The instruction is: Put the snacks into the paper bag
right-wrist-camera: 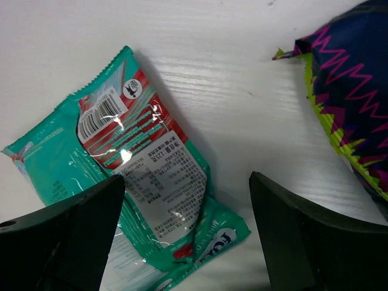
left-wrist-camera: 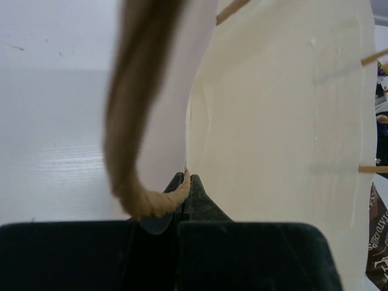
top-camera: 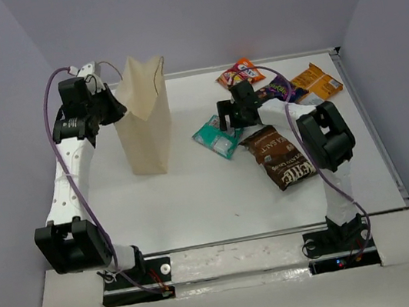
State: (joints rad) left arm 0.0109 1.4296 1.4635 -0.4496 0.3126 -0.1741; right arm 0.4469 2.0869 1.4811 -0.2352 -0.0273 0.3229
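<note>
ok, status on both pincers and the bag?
Left pincer shut on bag rim, bag upright. Right pincer open over teal packet, not gripping yet. Purple packet close by, not touching.

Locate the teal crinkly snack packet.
Top view: the teal packet lies mid-table between the tan paper bag and the dark brown packet, beneath the open right gripper.
</note>
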